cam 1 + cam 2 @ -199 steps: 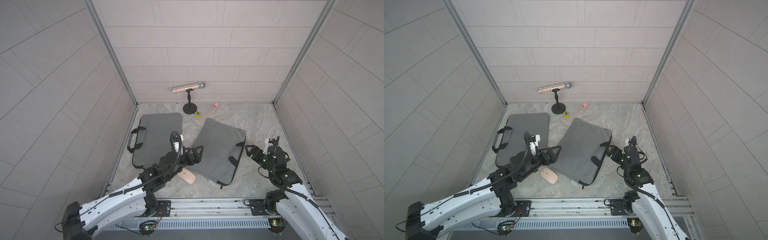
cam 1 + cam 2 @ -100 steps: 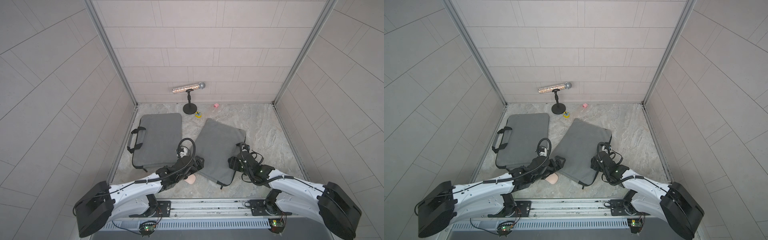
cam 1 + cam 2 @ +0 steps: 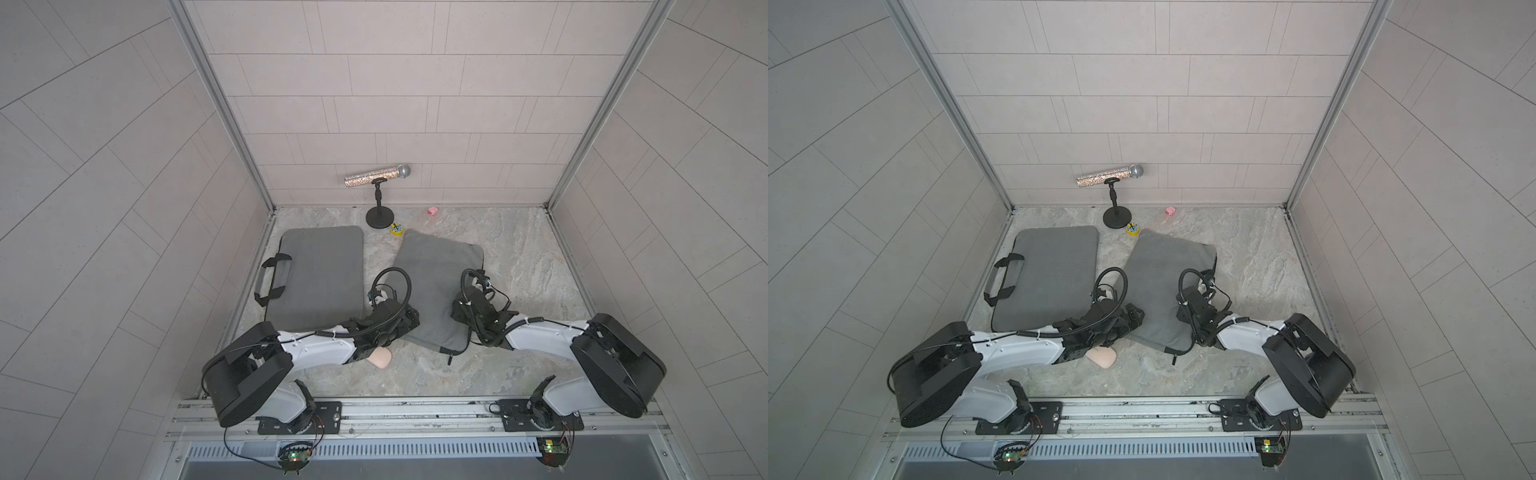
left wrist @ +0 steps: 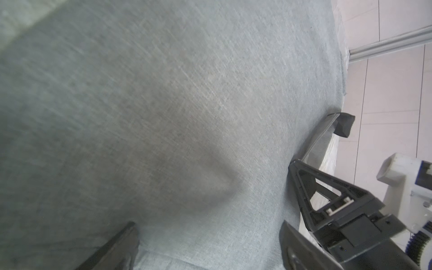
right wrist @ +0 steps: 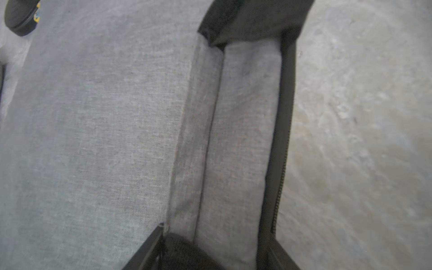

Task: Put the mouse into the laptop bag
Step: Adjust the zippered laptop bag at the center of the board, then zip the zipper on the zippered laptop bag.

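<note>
Grey-tiled booth w/ a marbled stone floor [image 3: 519, 257]; the arm bases sit on a rail [image 3: 415, 409] along the bottom of both top views. Two grey bags lie flat on the floor. The laptop bag [image 3: 436, 282] is tilted at frame ctr; a second bag [image 3: 320, 274] w/ a black-ended carry loop lies square at ctr-left, apart from it. The mouse [image 3: 382, 359], pale pink-beige, sits on bare floor at lower ctr, near the laptop bag's lower-left corner. It's outside the bag and partly hidden under the left arm [image 3: 316, 353]. Left claw [image 4: 212, 194] is spread wide: in the left wrist view its black fingers [image 4: 117, 247] stand far apart over the laptop bag's cloth w/ only fabric btwn them, and the fabric shows a soft dent at mid-frame. Can't tell if the tips press on the cloth. Right claw [image 5: 215, 236] is roughly half open and straddles the bag's handle [image 5: 236, 131] at the bottom of the right wrist view. One finger is at the strap's seam side, the other at the black zip [image 5: 280, 163] side, both close against the strap's edges; can't tell if they actually pinch it. In both top views the wrists are low over the laptop bag, left at its lower-left edge, right at its right edge. At upper ctr by the back wall: a glittery mic [image 3: 376, 178] on a black stand [image 3: 380, 217], a small yellow item [image 3: 397, 229] just beside the bag's upper corner, and a small pink item [image 3: 432, 211].
</note>
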Controlling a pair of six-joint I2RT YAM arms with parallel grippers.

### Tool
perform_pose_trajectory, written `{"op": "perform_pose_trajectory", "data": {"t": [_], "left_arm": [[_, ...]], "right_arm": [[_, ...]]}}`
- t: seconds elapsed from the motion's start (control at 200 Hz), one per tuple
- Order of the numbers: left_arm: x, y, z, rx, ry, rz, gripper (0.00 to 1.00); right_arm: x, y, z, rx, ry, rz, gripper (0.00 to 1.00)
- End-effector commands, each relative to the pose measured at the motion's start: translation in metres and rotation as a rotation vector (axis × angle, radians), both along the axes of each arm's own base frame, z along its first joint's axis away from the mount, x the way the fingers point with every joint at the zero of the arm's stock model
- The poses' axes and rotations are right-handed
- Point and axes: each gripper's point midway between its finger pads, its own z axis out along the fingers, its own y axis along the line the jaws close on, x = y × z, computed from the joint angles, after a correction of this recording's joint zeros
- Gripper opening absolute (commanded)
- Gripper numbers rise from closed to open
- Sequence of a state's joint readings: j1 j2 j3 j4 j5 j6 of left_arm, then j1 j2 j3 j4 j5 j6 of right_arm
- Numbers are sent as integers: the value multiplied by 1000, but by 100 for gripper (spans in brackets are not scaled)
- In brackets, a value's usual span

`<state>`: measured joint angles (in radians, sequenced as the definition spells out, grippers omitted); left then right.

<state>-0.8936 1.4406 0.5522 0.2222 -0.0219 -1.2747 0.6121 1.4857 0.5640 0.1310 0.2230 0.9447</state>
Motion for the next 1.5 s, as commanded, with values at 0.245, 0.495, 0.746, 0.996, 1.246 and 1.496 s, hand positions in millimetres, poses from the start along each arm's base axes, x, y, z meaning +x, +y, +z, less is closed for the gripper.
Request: {"op": "perform_pose_trajectory", "data": {"t": [0.245, 0.495, 0.746, 0.996, 1.246, 1.496], "left_arm": [[5, 1, 42, -16, -72, -51, 100], [-2, 17, 64, -12, -126, -52, 100], [-6, 31, 70, -25, -155, -14, 100], [-6, 25, 68, -26, -135, -32, 100], [-5, 30, 70, -19, -129, 0, 100], [-4, 28, 73, -13, -117, 1, 100]], "right_arm": [[-32, -5, 42, -32, -1, 126, 87], [-98, -7, 64, 77, -87, 234, 80], [-143, 14, 27, 156, -76, 327, 75], [-153, 39, 13, 79, -77, 381, 72], [-153, 47, -1, 48, -45, 380, 66], [-154, 41, -1, -21, -49, 375, 56]]}}
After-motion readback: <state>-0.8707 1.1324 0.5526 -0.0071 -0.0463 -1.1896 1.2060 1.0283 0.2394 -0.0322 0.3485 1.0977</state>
